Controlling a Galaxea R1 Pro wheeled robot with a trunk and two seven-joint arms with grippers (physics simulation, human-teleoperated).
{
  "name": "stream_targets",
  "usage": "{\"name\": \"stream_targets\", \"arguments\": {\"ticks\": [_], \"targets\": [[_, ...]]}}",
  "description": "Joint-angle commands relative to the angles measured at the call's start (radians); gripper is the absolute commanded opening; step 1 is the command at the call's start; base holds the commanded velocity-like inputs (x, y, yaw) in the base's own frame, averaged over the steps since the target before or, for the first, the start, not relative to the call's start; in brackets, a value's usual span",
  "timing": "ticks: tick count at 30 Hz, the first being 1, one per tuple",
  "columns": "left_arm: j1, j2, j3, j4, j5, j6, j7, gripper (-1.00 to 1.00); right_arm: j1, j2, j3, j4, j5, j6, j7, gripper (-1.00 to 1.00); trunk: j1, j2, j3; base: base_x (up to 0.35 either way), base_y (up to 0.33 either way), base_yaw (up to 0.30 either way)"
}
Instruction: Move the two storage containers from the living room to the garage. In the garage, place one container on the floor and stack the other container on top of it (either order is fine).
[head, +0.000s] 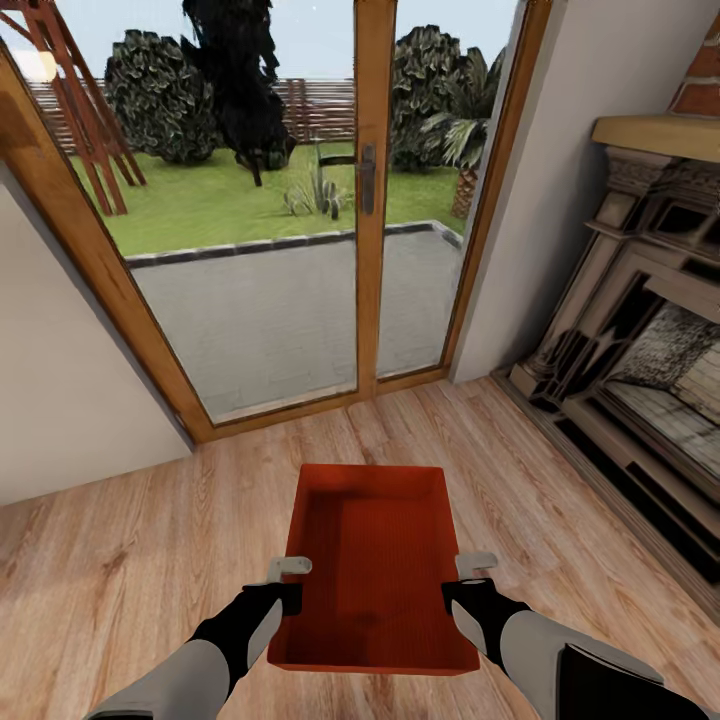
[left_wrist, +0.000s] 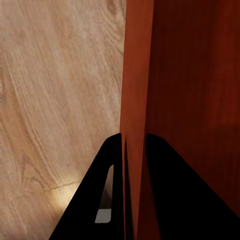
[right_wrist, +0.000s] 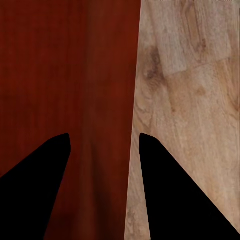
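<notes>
Light wood plank floor (head: 120, 560) all around, with wood-framed glass doors (head: 290, 220) straight ahead showing a paved patio and lawn, and a brick-and-stone fireplace (head: 640, 380) off to the right. So one orange-red open-topped ribbed plastic bin (head: 372, 570) sits between the two arms, held up above the planks. Left gripper (left_wrist: 134, 142) is clamped right on the bin's left wall, one finger on each side of the rim. Right gripper (right_wrist: 105, 140) straddles the right wall, one finger inside the bin and one outside, but its fingers stand apart, so can't tell if it's actually squeezing.
</notes>
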Motion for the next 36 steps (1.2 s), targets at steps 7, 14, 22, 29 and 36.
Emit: {"name": "stream_targets", "arguments": {"ticks": [7, 14, 22, 29, 36], "targets": [[0.001, 0.002, 0.008, 0.0, -0.02, 0.003, 0.011, -1.0, -0.001, 0.0, -0.019, 0.0, 0.002, -0.081, 0.002, -1.0, -0.027, 0.048, 0.031, 0.0, 0.0, 0.0], [0.001, 0.002, 0.008, 0.0, -0.02, 0.002, 0.013, -1.0, -0.001, 0.002, -0.018, 0.0, 0.002, -0.081, 0.002, -1.0, -0.053, 0.097, 0.064, 0.0, 0.0, 0.0], [0.001, 0.002, 0.009, 0.0, -0.02, 0.002, 0.013, -1.0, -0.001, 0.002, -0.018, 0.0, 0.001, -0.082, 0.002, -1.0, -0.084, 0.153, 0.101, 0.0, 0.0, 0.0], [0.001, 0.002, 0.008, 0.0, -0.02, 0.002, 0.012, -1.0, -0.001, 0.002, -0.019, 0.0, 0.001, -0.082, 0.002, -1.0, -0.096, 0.174, 0.121, 0.0, 0.0, 0.0], [0.002, 0.002, 0.007, 0.0, -0.02, 0.002, 0.011, -1.0, -0.001, 0.002, -0.019, 0.0, 0.001, -0.082, 0.002, -1.0, -0.096, 0.174, 0.132, 0.0, 0.0, 0.0]]}}
